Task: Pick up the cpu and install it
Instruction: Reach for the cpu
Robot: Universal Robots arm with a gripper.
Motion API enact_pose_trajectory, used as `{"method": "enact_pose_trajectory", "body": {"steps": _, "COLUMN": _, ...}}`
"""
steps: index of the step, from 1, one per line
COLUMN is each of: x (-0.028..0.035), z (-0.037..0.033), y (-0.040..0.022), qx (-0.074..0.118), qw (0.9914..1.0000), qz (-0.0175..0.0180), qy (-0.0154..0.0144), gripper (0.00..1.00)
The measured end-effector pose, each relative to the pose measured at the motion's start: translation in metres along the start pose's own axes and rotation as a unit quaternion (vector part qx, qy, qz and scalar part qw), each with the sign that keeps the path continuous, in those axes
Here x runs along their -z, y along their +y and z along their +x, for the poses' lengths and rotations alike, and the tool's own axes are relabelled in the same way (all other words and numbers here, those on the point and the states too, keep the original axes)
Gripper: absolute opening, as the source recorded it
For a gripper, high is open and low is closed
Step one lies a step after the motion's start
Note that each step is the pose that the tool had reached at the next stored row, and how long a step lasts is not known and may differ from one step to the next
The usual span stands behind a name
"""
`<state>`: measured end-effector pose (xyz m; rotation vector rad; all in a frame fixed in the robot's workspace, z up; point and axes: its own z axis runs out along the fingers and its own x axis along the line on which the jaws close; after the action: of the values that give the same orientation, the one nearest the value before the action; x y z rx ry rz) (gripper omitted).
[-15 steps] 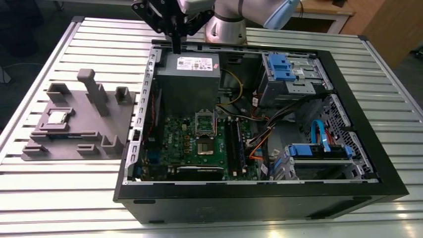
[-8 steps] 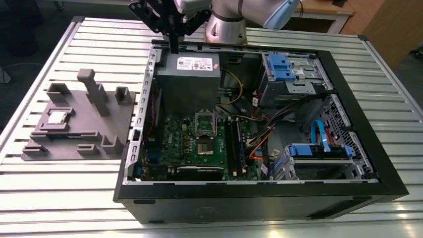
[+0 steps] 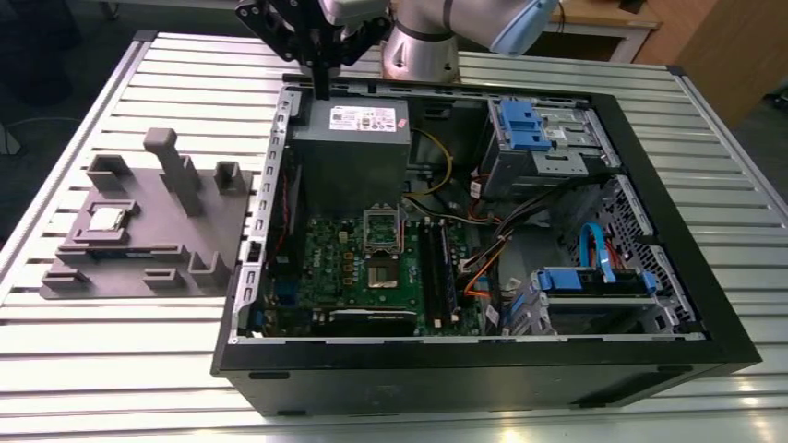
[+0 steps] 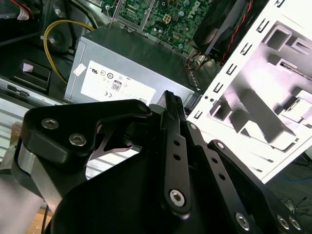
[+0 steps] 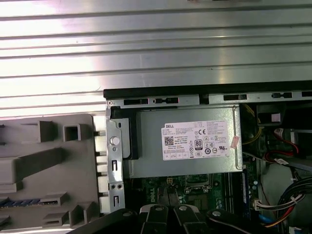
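Exterior view, nearest first: black computer case (image 3: 493, 374), laid on its side with the cover off, on a slatted metal table (image 3: 111, 388). Inside, toward the exterior view's right: blue drive brackets (image 3: 595, 280) and a tangle of coloured cables (image 3: 493, 249). Inside, toward the exterior view's left: green board (image 3: 327, 268) with a silver-framed socket (image 3: 383, 273) near its middle. Outside the case, just beside its wall on the exterior view's left: grey fixture (image 3: 166, 249), flat on the table, with upright posts. Cpu (image 3: 109, 219) seated in a shallow pocket of that fixture, silver face up, lying flat. Farther back, in the case corner: grey power supply (image 3: 351, 138), label up. Over the far rim of the case, at the power supply's far edge: gripper (image 3: 323, 89), pointing straight down, fingers (image 4: 171, 105) pressed together. Well apart from the cpu and from the socket; touching neither. In the first wrist view: looking down on the power supply label, fixture alongside the case wall. Farthest: silver arm (image 3: 419, 41), at the table's back edge.
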<state>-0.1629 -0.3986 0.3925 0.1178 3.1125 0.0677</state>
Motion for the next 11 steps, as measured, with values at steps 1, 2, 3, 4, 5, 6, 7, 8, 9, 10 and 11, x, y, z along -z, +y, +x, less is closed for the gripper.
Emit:
{"method": "enact_pose_trajectory", "body": {"steps": 1, "x": 0.0, "z": 0.0004, "y": 0.0, "qx": 0.0, "qw": 1.0, "qz": 0.0, "qy": 0.0, "gripper": 0.1}}
{"method": "enact_pose_trajectory", "body": {"steps": 2, "x": 0.0, "z": 0.0005, "y": -0.0001, "qx": 0.0, "qw": 1.0, "qz": 0.0, "qy": 0.0, "gripper": 0.1}}
{"method": "enact_pose_trajectory", "body": {"steps": 3, "x": 0.0, "z": 0.0005, "y": 0.0, "qx": 0.0, "qw": 1.0, "qz": 0.0, "qy": 0.0, "gripper": 0.1}}
{"method": "enact_pose_trajectory", "body": {"steps": 4, "x": 0.0, "z": 0.0005, "y": -0.0001, "qx": 0.0, "qw": 1.0, "qz": 0.0, "qy": 0.0, "gripper": 0.1}}
{"method": "enact_pose_trajectory", "body": {"steps": 5, "x": 0.0, "z": 0.0006, "y": -0.0001, "qx": 0.0, "qw": 1.0, "qz": 0.0, "qy": 0.0, "gripper": 0.1}}
{"method": "enact_pose_trajectory", "body": {"steps": 6, "x": 0.0, "z": 0.0011, "y": -0.0001, "qx": 0.0, "qw": 1.0, "qz": 0.0, "qy": 0.0, "gripper": 0.1}}
{"method": "enact_pose_trajectory", "body": {"steps": 7, "x": 0.0, "z": 0.0016, "y": -0.0002, "qx": 0.0, "qw": 1.0, "qz": 0.0, "qy": 0.0, "gripper": 0.1}}
{"method": "enact_pose_trajectory", "body": {"steps": 8, "x": 0.0, "z": 0.0021, "y": -0.0002, "qx": 0.0, "qw": 1.0, "qz": 0.0, "qy": 0.0, "gripper": 0.1}}
{"method": "enact_pose_trajectory", "body": {"steps": 9, "x": 0.0001, "z": 0.0028, "y": -0.0002, "qx": 0.0, "qw": 1.0, "qz": 0.0001, "qy": 0.0, "gripper": 0.1}}
{"method": "enact_pose_trajectory", "body": {"steps": 10, "x": 0.0001, "z": 0.0037, "y": -0.0003, "qx": 0.0, "qw": 1.0, "qz": 0.0001, "qy": 0.0, "gripper": 0.1}}
{"method": "enact_pose_trajectory", "body": {"steps": 11, "x": 0.0001, "z": 0.0046, "y": -0.0004, "qx": 0.0, "qw": 1.0, "qz": 0.0, "qy": 0.0, "gripper": 0.1}}
